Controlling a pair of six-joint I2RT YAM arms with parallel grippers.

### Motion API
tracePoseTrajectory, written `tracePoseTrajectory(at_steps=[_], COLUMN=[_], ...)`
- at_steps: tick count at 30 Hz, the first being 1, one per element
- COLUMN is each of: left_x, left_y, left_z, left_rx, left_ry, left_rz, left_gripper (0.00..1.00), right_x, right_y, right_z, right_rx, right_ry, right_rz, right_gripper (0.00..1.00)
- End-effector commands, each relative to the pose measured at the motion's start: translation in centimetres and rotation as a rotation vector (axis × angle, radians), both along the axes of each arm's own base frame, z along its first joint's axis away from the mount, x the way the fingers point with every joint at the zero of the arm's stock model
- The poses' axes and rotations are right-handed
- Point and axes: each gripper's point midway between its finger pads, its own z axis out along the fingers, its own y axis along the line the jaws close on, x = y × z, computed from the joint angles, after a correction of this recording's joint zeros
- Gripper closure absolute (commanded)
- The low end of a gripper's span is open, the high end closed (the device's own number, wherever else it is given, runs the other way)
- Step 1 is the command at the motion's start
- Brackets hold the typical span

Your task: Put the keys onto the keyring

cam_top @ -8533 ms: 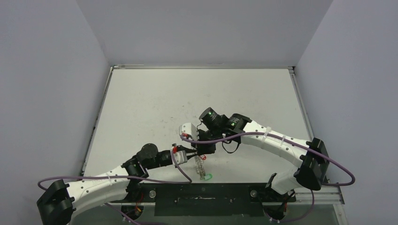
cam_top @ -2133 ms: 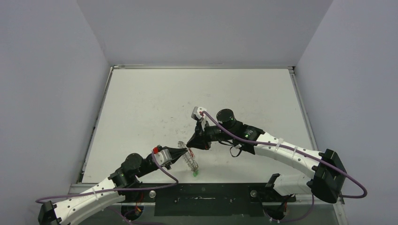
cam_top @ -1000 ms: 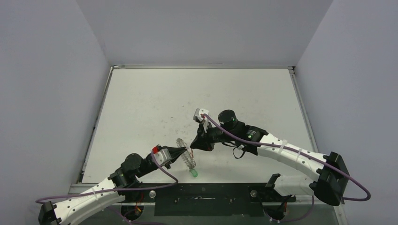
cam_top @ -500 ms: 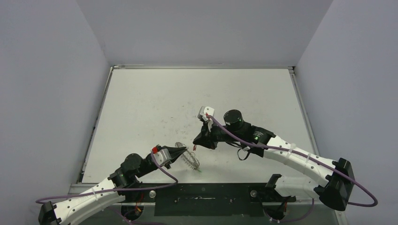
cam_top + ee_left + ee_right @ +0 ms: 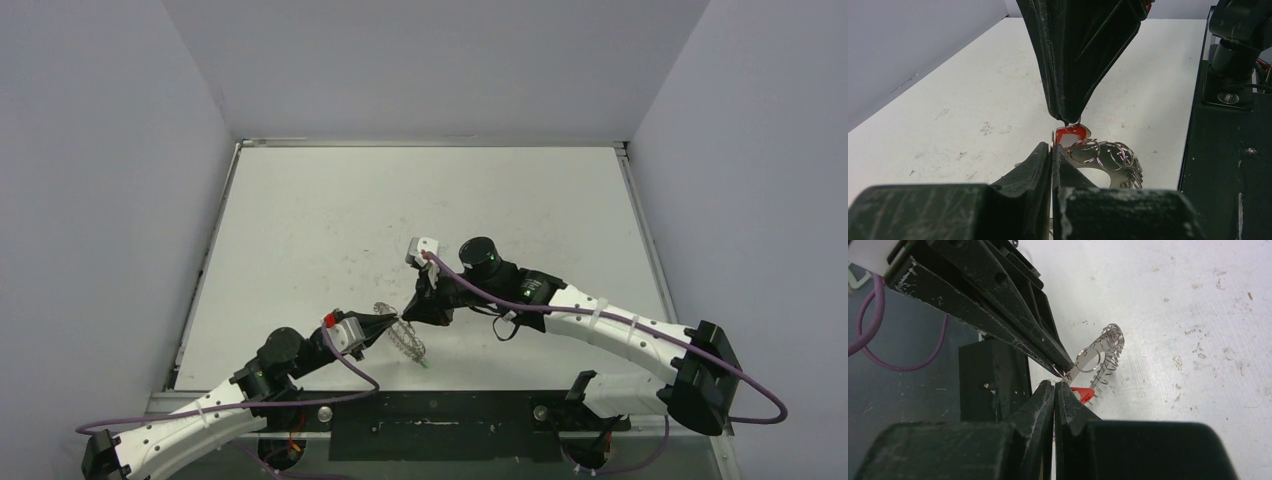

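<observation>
Your left tool (image 5: pixel 1051 150) is clamped on the rim of the keyring (image 5: pixel 1108 155), holding it tilted over the surface (image 5: pixel 300 220) near the front edge. Your right tool (image 5: pixel 1054 386) is pinched shut on the red-tagged key (image 5: pixel 1083 394), tip to tip with the left. The green-tagged key (image 5: pixel 424 365) sits at the ring's lower end.

Scuffed white tabletop (image 5: pixel 300 220), plain grey walls (image 5: pixel 100 200) on three sides — soft, even light

glossy metal keyring (image 5: pixel 1108 159), red plastic tag (image 5: pixel 1070 135)
</observation>
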Motion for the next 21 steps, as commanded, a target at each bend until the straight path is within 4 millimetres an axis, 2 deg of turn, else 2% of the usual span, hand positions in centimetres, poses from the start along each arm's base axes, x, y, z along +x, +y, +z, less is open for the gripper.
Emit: tracePoseTrajectory(at_steps=[1,8,14,21], left_x=[-0.1,-0.1,-0.3,-0.4], left_y=[0.0,-0.1,-0.1,-0.2], left_z=[3.4,3.5,3.5,3.5], left_rx=[-0.096,-0.098,-0.097,-0.097], left_ry=[-0.064,-0.065,-0.066,-0.062], left_rz=[-0.006,-0.006,-0.015,-0.021], left_gripper=[1.00,1.00,1.00,1.00], right_x=[-0.4,-0.6,0.7,1.3], right_y=[1.8,2.3,2.1,1.8], right_z=[2.9,2.7,2.0,2.7], right_rx=[0.110,0.103,0.059,0.075], right_ry=[-0.044,-0.043,-0.049,-0.069], right_rz=[0.051,0.059,-0.017,-0.055], right_gripper=[1.00,1.00,1.00,1.00])
